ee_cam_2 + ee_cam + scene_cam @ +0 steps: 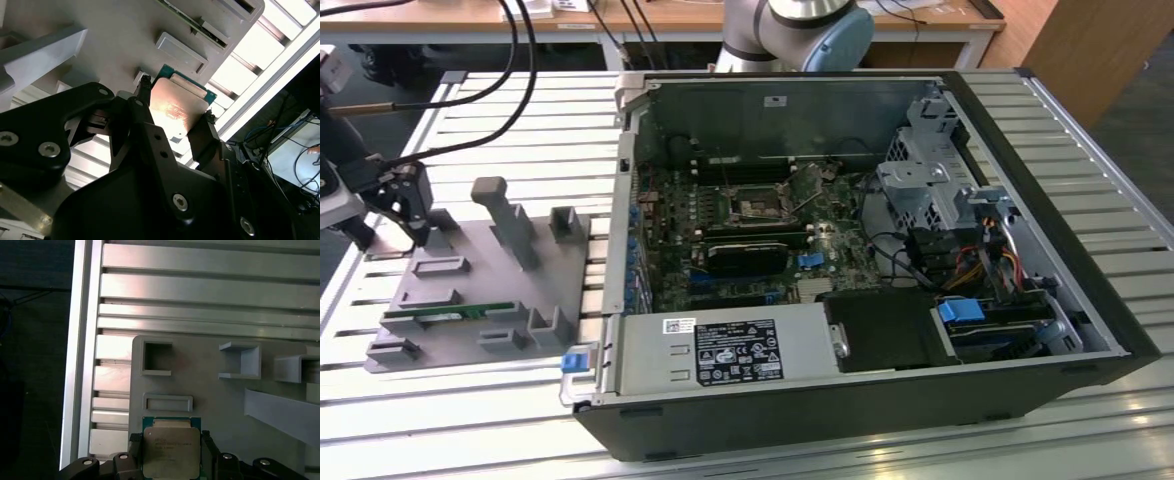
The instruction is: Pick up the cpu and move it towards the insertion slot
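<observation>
Grasp step: fingers [200,142] sit clamped on opposite edges of the cpu [171,450], at the grey fixture [467,290] on the surface [480,120], well apart from the insertion slot [754,205]. Judgement: the cpu is already lifted, so transfer comes next.

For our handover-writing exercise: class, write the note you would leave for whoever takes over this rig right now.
The tool is shut on the thin, square, silver-topped cpu, one finger on each side.
The cpu is over the grey plastic fixture plate, at the exterior view's left; it is lifted clear.
The square silver-framed insertion slot sits inside the open black computer case.
Done: the grasp and the lift.
Left: the cpu is not yet near the slot.
</observation>
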Tool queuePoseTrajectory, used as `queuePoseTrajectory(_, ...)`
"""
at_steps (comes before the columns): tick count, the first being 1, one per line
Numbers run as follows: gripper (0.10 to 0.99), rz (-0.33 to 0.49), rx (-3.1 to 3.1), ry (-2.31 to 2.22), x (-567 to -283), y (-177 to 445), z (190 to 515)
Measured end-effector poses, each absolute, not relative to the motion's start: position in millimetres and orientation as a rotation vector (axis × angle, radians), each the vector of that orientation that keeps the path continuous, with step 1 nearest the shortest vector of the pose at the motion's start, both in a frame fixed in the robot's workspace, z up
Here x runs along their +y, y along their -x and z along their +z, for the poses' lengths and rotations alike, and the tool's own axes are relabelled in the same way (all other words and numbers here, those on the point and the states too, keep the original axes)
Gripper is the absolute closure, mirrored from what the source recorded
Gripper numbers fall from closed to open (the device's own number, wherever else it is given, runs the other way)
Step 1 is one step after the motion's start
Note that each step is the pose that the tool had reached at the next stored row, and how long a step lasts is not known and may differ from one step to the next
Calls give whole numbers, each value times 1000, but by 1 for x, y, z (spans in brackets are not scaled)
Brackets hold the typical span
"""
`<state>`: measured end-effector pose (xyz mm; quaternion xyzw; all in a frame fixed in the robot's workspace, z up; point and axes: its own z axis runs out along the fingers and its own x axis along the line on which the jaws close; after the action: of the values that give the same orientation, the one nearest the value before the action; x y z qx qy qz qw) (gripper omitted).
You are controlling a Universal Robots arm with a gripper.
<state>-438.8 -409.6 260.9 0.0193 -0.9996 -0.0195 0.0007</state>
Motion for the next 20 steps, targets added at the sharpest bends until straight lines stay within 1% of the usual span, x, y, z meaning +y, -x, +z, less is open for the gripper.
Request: queuePoseTrajectory(20, 545, -61, -3139, -61, -409, 439, 269)
